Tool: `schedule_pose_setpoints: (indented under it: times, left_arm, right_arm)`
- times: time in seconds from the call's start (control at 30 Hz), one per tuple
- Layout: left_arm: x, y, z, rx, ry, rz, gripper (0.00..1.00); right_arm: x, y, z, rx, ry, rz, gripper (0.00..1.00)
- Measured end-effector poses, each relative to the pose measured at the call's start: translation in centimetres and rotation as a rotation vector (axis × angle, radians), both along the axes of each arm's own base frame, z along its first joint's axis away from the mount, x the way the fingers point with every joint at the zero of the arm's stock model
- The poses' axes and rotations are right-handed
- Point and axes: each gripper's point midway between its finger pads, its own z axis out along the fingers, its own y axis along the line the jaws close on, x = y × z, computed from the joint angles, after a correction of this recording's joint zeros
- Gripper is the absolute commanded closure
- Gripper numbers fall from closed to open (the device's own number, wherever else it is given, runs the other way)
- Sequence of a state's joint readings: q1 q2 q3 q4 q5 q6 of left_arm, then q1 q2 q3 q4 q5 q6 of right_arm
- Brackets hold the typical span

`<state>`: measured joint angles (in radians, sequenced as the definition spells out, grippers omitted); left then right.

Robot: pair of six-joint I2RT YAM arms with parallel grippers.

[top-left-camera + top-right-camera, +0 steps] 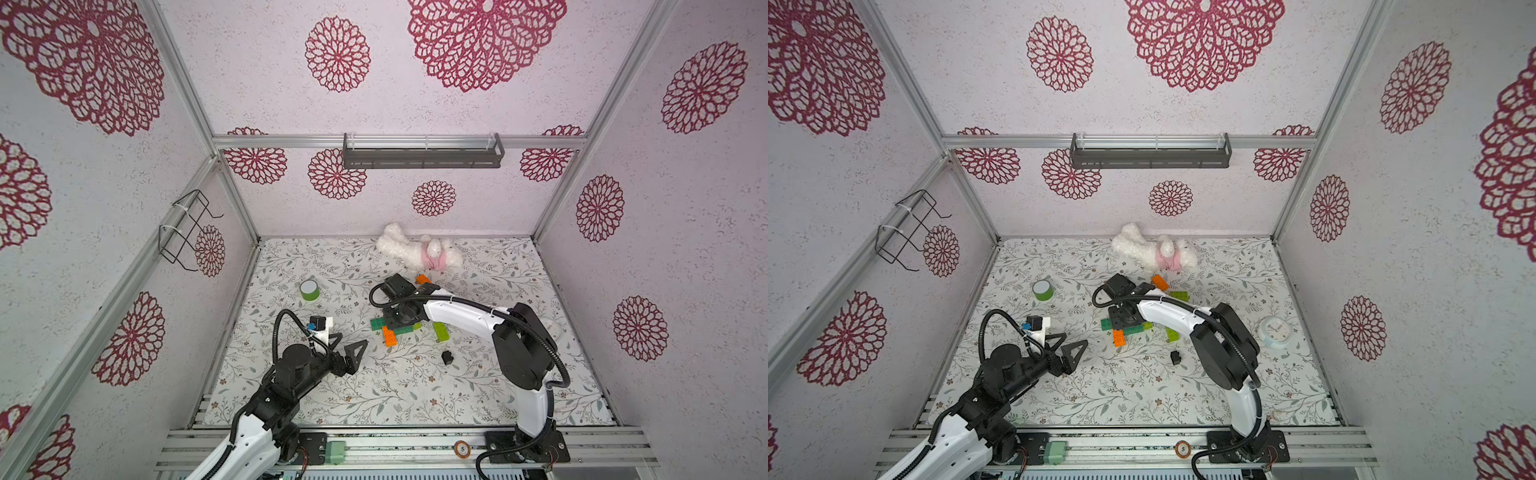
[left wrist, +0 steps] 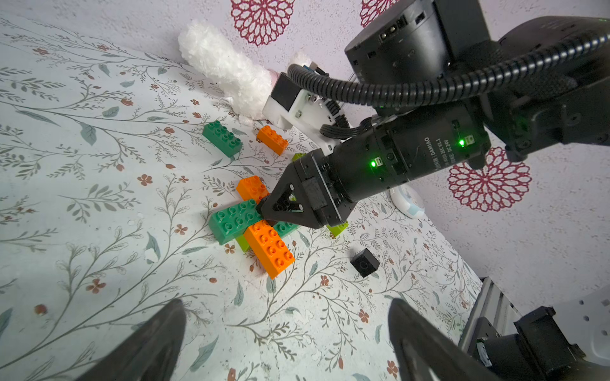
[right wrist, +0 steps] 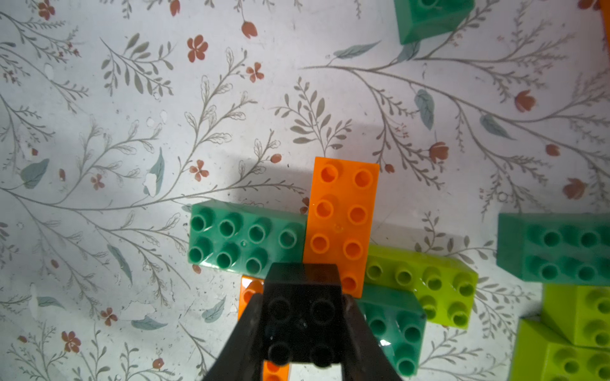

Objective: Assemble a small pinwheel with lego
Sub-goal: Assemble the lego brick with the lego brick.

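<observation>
right arm (image 1: 465, 311) bending down, jaws gripping black brick (image 3: 303, 290) at pinwheel (image 2: 231, 221) centre | left arm (image 1: 291, 370) hovering low, jaws standing open

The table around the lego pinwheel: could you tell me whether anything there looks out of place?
Three things are not lego: a white plush toy lying at the back, a green tape roll, and a small clock face up on the right. Nothing looks spilled or broken.
</observation>
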<state>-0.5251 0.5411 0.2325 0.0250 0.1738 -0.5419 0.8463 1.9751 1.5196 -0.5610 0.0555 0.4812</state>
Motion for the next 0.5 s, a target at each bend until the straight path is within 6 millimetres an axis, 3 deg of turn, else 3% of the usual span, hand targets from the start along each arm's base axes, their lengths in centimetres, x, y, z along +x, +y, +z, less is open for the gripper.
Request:
schedule_pose_setpoints:
  times: [0.5]
  left_arm:
    - [0.04,0.05,0.0,0.001,-0.001,0.004,0.03]
  right_arm:
    - [0.37,0.67,-0.36,-0.021,0.023,0.003,0.81]
